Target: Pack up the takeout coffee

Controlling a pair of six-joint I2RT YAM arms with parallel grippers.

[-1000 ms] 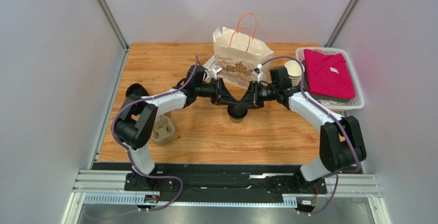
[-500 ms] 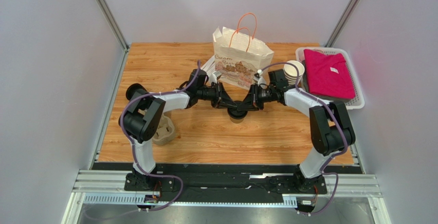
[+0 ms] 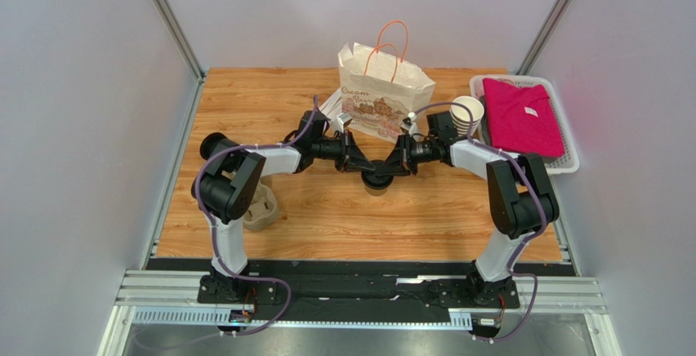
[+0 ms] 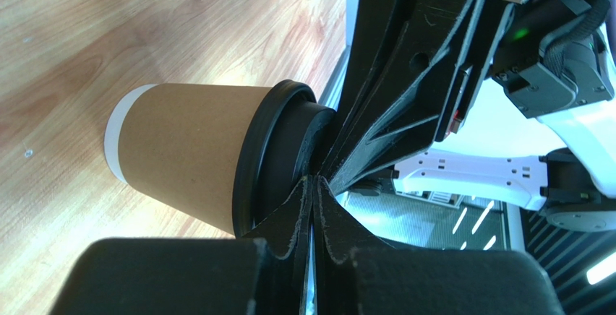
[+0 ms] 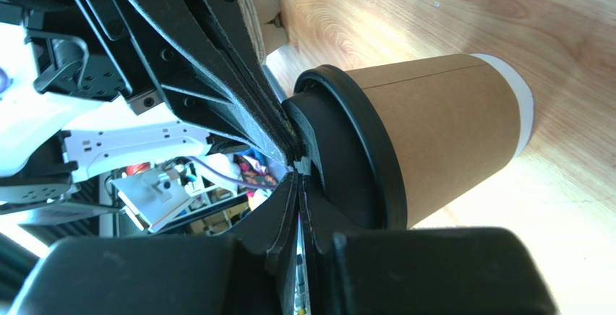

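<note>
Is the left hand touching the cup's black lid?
Touching. In the left wrist view the left hand, closed, presses its tips against the lid; no gap.

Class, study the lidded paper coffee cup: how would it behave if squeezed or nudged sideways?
The kraft cup probably dents if squeezed hard. Its base is narrower than its black lid, so a sideways nudge near the top may tip it. Tipped over, its taper would likely roll it in a curve.

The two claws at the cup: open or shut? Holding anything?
Left gripper: shut, empty, tips against the lid of the takeout coffee.
Right gripper: shut, empty, tips against the same lid.
</note>
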